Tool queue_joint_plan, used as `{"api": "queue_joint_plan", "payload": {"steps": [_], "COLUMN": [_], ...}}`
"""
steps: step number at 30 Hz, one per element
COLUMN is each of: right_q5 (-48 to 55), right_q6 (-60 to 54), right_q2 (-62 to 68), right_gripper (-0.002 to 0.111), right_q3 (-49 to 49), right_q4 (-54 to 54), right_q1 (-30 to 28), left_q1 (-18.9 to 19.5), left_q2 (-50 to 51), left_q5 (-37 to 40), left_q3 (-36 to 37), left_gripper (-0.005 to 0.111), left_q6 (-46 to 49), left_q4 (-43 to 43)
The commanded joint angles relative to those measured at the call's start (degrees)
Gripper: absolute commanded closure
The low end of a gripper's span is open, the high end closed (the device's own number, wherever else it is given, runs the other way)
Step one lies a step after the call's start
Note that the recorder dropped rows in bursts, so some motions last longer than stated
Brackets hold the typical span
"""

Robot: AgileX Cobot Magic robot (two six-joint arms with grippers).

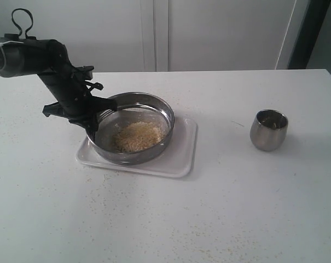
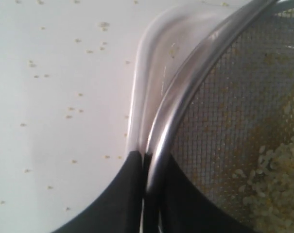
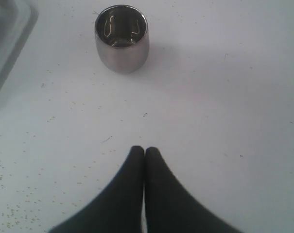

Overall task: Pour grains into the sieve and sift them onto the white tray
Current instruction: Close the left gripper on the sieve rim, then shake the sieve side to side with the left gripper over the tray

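The steel sieve (image 1: pixel 168 115) sits over the white tray (image 1: pixel 185 156), a heap of yellow and whitish grains (image 1: pixel 137 135) on its mesh. My left gripper (image 1: pixel 96 119) is shut on the sieve's left rim. In the left wrist view the rim (image 2: pixel 185 92) runs between the two black fingers, with the mesh and the grains (image 2: pixel 278 179) on one side and the tray's corner (image 2: pixel 149 73) on the other. My right gripper (image 3: pixel 145 151) is shut with nothing in it, above bare table. It does not show in the exterior view.
A small rounded steel cup (image 1: pixel 268 129) stands upright on the table right of the tray, looking empty in the right wrist view (image 3: pixel 121 36). Stray grains speckle the white table (image 1: pixel 220 230). A white wall stands behind the table's far edge.
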Motion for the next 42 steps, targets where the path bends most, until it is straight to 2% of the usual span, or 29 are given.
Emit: {"api": "queue_joint_plan", "payload": {"steps": [1,25,37,42], "right_q5": [-0.2,-0.2,-0.2,-0.2], "right_q6": [0.0,0.0,0.0,0.0], "right_q2": [-0.2,-0.2,-0.2,-0.2], "right_gripper": [0.108,0.108,0.108,0.108], "right_q3": [0.3,0.3,0.3,0.3], "right_q4": [0.2,0.2,0.2,0.2], "right_q1": [-0.2,-0.2,-0.2,-0.2], "left_q1": [0.0,0.0,0.0,0.0], "left_q2": [-0.6,-3.4,-3.4,-3.4], "left_q5": [1.8,3.8,0.1,3.1], "left_q3": [0.2,-2.4,-2.4,-2.4], "left_gripper": [0.107,0.107,0.107,0.107], "left_q6": [0.1,0.7,3.0,3.2], "left_q4": [0.0,0.2,0.2,0.2]}}
